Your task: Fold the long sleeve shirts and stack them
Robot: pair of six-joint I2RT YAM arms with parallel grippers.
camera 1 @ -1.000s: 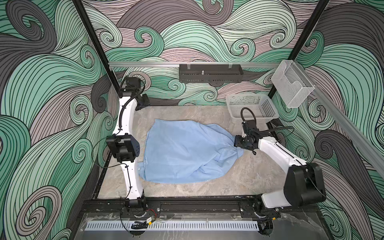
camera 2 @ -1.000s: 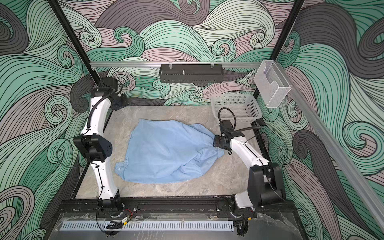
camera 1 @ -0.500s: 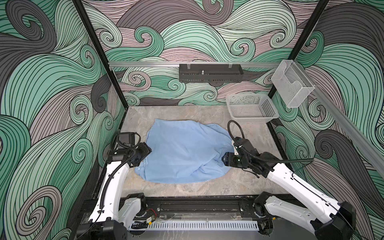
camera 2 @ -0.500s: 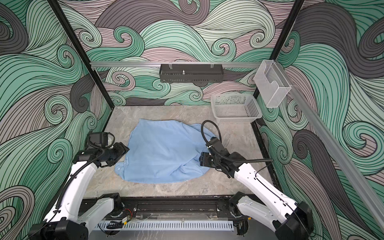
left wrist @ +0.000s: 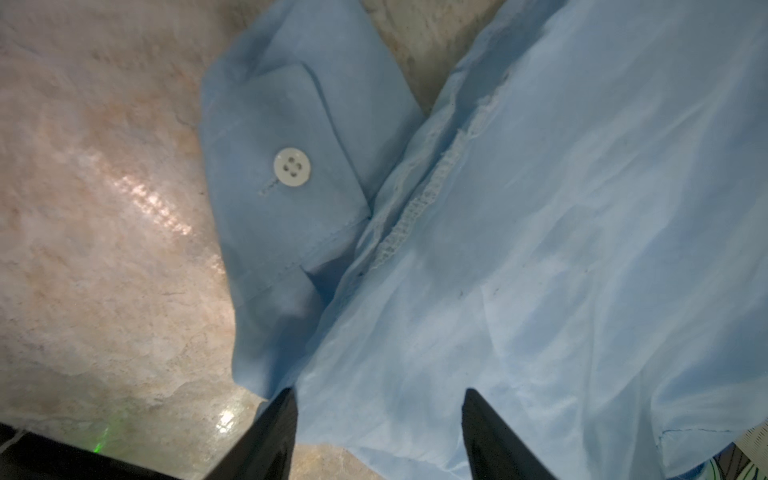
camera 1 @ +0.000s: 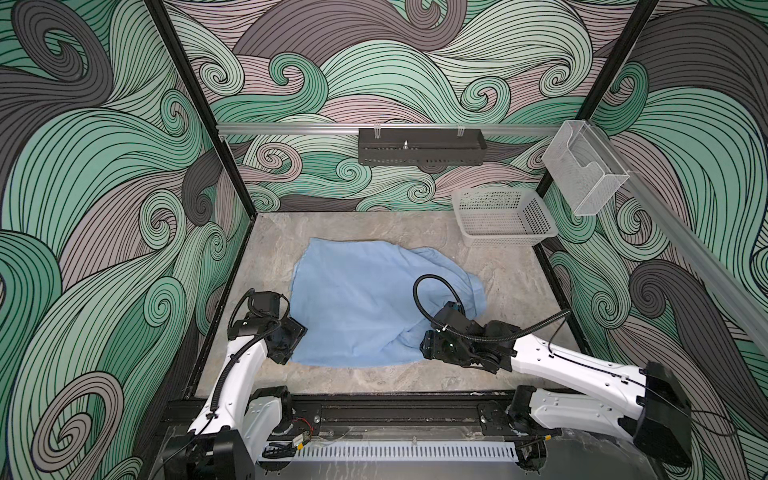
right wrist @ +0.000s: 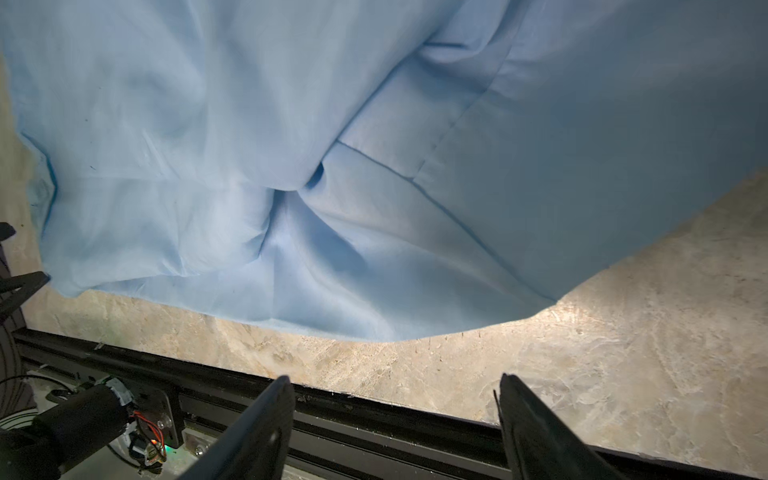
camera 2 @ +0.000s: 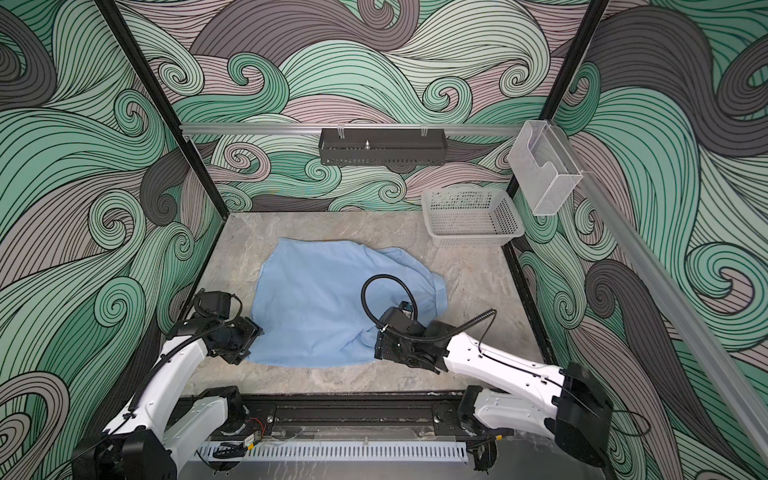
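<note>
The light blue shirt (camera 1: pixel 357 307) lay loosely spread on the stone-patterned table (camera 1: pixel 519 282), between the two grippers. The left gripper (left wrist: pixel 378 419) stood released, its fingers (left wrist: pixel 282 419) spread, with the shirt's edge lying beneath the gap; whether they touched the cloth could not be told. Just ahead of it lay a cuff (left wrist: pixel 282 137) fastened by a white button (left wrist: pixel 292 167). The right gripper (right wrist: pixel 395 415) was released too, jaws wide over bare table, the shirt's hem just ahead of its tips and apart from them. The perforated basket (camera 1: pixel 503 239) sat well beyond it.
</note>
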